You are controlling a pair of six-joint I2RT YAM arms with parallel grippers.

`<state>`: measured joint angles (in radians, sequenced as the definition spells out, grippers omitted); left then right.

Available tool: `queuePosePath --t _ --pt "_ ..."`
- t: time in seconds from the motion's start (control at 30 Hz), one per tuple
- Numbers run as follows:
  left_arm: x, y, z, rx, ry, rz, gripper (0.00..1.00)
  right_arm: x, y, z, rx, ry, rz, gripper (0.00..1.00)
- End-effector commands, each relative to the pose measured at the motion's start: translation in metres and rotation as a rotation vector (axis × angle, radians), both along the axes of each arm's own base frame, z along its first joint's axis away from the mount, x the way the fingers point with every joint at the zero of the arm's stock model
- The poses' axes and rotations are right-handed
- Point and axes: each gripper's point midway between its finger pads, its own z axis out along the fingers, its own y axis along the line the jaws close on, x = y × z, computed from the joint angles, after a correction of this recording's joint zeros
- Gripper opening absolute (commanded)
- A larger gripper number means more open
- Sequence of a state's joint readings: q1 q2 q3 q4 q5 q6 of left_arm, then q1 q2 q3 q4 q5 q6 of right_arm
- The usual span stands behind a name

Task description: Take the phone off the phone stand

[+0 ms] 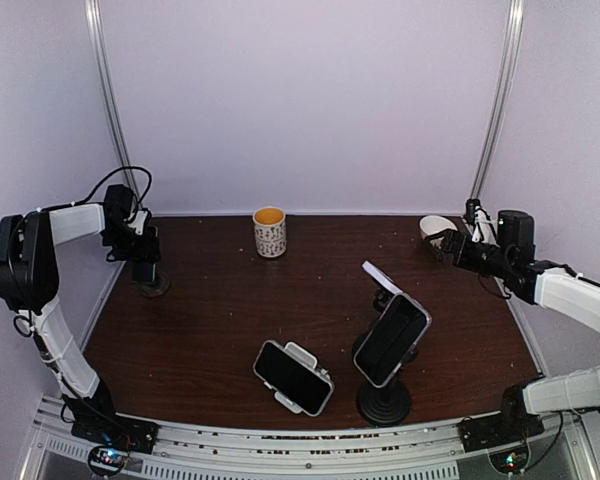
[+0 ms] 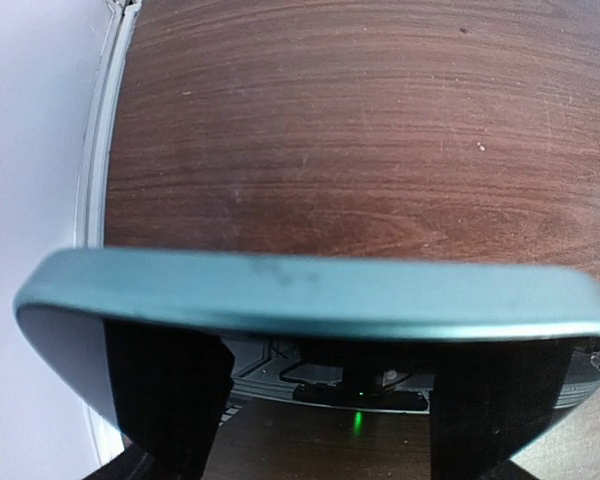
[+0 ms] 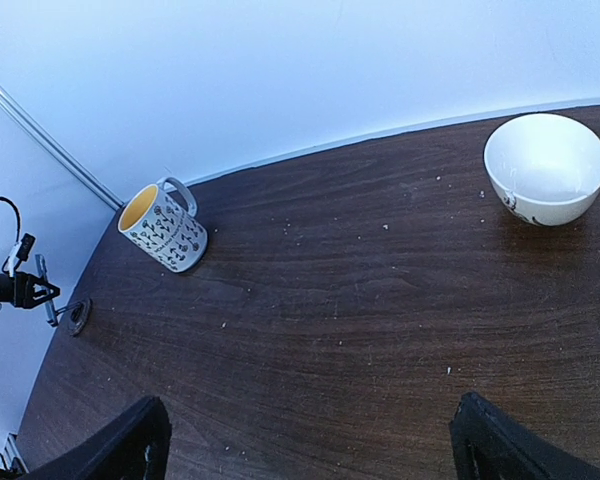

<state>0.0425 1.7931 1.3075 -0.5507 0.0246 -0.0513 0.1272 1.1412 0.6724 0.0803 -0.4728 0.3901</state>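
Note:
My left gripper (image 1: 140, 250) is at the far left of the table, shut on a phone with a teal rim (image 2: 310, 295) and a dark screen. The phone spans the whole left wrist view, across both black fingers (image 2: 165, 400). It is just above a small black round stand (image 1: 153, 287); I cannot tell whether it still touches the stand. A second dark phone (image 1: 391, 340) sits tilted on a black stand (image 1: 383, 402) at the near right. A third phone (image 1: 292, 376) lies low in a white holder at near centre. My right gripper (image 1: 443, 245) is open and empty at the far right.
A patterned mug with a yellow inside (image 1: 270, 231) stands at the back centre and also shows in the right wrist view (image 3: 163, 228). A white bowl (image 3: 545, 168) sits at the back right beside my right gripper. A pale, thin phone on another black stand is behind the tilted phone.

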Motion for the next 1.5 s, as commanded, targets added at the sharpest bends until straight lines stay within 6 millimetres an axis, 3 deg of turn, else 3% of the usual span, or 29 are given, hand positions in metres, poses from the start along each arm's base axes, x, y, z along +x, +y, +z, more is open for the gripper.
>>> queuePosePath --t 0.0,0.17,0.4,0.6,0.77,0.93,1.1,1.3,1.47 --pt "0.025 0.001 0.013 -0.019 -0.091 0.016 0.56 0.003 -0.001 0.001 -0.005 -0.017 0.001 1.0" --pt "0.04 0.003 0.028 -0.018 -0.164 0.027 0.45 0.006 0.0 0.0 0.002 -0.014 0.003 1.0" --pt "0.054 0.008 0.051 0.0 -0.245 0.053 0.4 0.006 0.0 -0.003 0.0 -0.01 0.005 1.0" --pt "0.052 0.005 0.068 -0.006 -0.267 0.034 0.41 0.005 0.0 -0.003 0.002 -0.009 0.006 1.0" --pt "0.042 0.004 0.104 -0.004 -0.329 0.028 0.42 0.005 0.002 -0.001 0.012 -0.012 0.015 1.0" --pt "0.021 0.008 0.139 0.021 -0.349 0.043 0.41 0.003 0.003 0.001 0.018 -0.018 0.021 1.0" --pt "-0.012 0.009 0.147 0.039 -0.277 0.044 0.41 0.0 0.003 0.003 0.017 -0.026 0.022 1.0" --pt "-0.055 0.007 0.138 0.025 -0.18 0.06 0.41 -0.002 0.005 0.008 0.033 -0.041 0.03 1.0" --pt "-0.093 0.006 0.118 0.03 -0.092 0.059 0.39 -0.003 0.009 0.011 0.062 -0.048 0.049 1.0"
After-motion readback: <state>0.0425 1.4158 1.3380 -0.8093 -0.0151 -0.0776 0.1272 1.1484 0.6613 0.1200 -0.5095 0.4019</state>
